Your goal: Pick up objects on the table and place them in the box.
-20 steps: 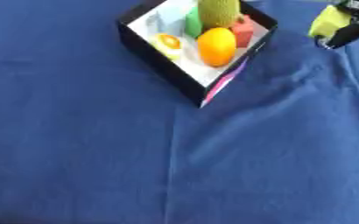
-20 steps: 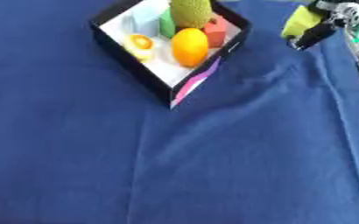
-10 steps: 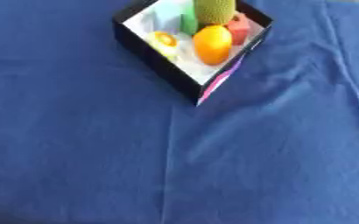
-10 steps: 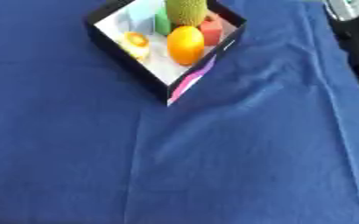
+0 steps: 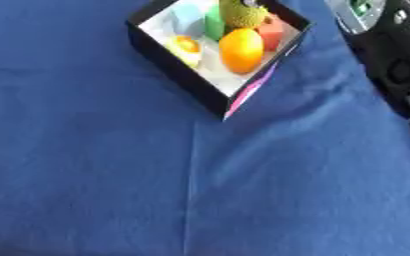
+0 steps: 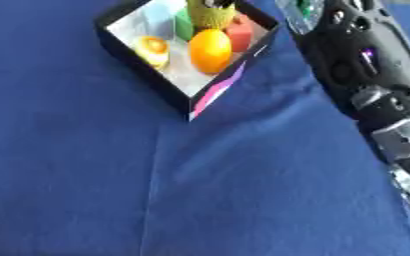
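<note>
A black box (image 6: 147,80) with a white inside and a magenta strip on its near corner stands at the top centre on the blue cloth. In it lie an orange (image 6: 210,50), a bumpy green fruit (image 6: 210,14), a red block (image 6: 241,31), a green block (image 6: 182,22), a pale blue block (image 6: 156,15) and a small yellow-orange piece (image 6: 152,47). My right arm (image 6: 366,65), black with silver joints, runs up the right side, just right of the box. Of my right hand (image 6: 303,11) a silver and green part shows at the top edge, and a fingertip over the bumpy green fruit. My left hand is out of sight.
Blue cloth (image 5: 191,190) covers the whole table, with a crease running down from the box's near corner and a few folds to the right of the box.
The right hand stood at the upper right a second ago, then left the picture. Now the right forearm fills the right side beside the box. The camera has shifted a little.
</note>
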You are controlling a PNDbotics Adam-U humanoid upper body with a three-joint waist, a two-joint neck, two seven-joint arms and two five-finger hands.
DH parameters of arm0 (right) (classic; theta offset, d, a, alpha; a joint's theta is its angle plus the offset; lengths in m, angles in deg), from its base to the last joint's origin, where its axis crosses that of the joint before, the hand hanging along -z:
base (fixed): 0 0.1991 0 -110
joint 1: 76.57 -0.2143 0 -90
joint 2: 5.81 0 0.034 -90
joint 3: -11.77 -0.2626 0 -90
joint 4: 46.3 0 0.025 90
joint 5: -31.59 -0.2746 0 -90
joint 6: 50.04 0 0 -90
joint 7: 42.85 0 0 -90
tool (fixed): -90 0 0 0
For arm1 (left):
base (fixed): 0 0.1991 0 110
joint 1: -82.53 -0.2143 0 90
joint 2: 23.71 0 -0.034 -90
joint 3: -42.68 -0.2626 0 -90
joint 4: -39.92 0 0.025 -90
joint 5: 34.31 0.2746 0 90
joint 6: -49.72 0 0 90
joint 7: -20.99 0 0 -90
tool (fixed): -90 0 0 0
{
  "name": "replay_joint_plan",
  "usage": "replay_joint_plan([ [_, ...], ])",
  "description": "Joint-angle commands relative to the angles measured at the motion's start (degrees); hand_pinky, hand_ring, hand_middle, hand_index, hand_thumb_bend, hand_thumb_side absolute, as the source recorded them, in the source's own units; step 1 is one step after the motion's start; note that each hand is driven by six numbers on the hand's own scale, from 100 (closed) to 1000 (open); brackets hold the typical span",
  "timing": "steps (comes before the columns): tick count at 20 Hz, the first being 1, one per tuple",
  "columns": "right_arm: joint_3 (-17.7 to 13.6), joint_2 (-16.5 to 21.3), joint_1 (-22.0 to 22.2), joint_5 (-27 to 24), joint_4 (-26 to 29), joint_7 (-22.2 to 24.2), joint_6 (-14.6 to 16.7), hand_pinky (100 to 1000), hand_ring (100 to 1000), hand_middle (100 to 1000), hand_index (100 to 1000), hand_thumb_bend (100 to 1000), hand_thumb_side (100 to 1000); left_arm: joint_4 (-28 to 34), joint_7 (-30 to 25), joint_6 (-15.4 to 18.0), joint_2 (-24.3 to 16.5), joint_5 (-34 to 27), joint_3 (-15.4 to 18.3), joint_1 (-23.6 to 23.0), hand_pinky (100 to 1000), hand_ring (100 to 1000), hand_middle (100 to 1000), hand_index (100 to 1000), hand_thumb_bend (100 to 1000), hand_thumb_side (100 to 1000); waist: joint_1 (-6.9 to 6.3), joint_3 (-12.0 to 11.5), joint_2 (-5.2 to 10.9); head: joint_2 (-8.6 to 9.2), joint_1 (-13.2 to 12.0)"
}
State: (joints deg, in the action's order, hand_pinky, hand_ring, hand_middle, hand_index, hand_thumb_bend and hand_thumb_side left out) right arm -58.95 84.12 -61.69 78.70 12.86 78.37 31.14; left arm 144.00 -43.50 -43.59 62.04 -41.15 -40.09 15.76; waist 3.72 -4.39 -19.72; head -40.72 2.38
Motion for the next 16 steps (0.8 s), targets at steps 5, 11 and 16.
replay_joint_plan([
  [5,0.1,0.4,-1.3,2.6,3.1,4.1,1.3,961,906,873,979,429,263,0.9,-0.1,-0.1,-0.9,0.0,0.1,0.7,664,738,692,747,100,581,0.30,0.0,4.38,0.06,-0.1],
  [11,-1.9,3.3,-0.3,-3.1,10.2,0.1,-3.3,956,870,837,943,275,166,0.8,-0.1,-0.1,-1.1,0.1,0.3,0.4,663,738,692,747,100,582,0.40,0.7,4.76,-0.01,-0.5],
  [16,-6.0,11.6,6.9,-18.3,28.1,-12.3,-13.3,958,829,782,882,100,100,0.8,0.4,-0.1,-1.6,0.4,0.8,-0.2,663,738,693,747,100,580,0.59,1.9,5.20,-0.04,-2.2],
])
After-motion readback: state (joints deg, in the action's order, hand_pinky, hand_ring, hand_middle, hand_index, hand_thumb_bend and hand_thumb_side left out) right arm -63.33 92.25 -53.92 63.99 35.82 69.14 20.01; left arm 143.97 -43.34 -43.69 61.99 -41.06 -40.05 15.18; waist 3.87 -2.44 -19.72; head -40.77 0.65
